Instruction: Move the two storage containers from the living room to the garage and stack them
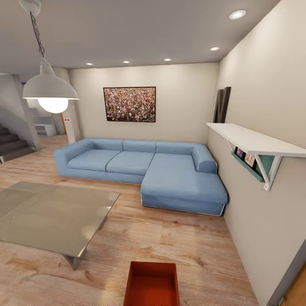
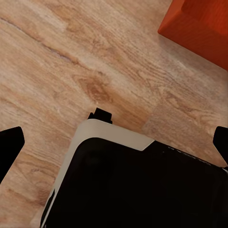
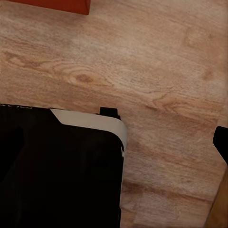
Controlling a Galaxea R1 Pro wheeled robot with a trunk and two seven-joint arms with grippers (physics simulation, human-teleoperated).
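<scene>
Black fingertips (image 2: 10, 145) of my left end effector (image 2: 114, 145) spread wide, released, hanging over light wood-plank floor (image 2: 71, 61). Right end effector: one fingertip (image 3: 221, 141) at frame edge, cannot tell state. Red-orange rectangular open-topped storage container (image 1: 152, 284) on planks directly before me, near my black-and-white base (image 2: 133, 185). Beyond: glass-topped low table (image 1: 51, 214), blue corner sofa (image 1: 165, 172), crowd picture (image 1: 129, 104).

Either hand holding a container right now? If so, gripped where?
Nothing held. The storage container sits on the wood floor ahead of the robot; left hand fingertips are spread wide over bare planks. The right hand's state can't be told.
</scene>
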